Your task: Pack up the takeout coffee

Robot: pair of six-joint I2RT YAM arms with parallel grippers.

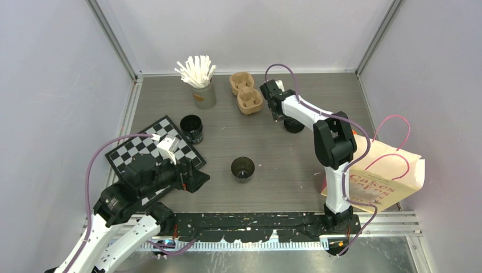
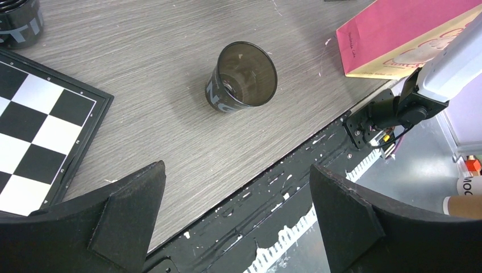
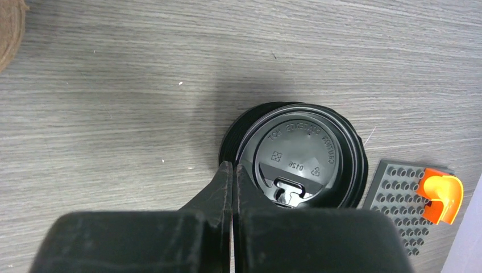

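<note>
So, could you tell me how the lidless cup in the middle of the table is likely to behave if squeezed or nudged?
The cup looks empty and has no lid, so it is probably very light and may slide or tip from a nudge. Its thin open rim would likely flex under a firm squeeze.

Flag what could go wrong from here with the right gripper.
The right gripper is shut on the very rim of the round black plastic lid; that thin pinch may slip.
A lower lid shows beneath it, so two might lift together.
The open small dark plastic cup stands unsupported; pressing a lid on could tip it.
</note>
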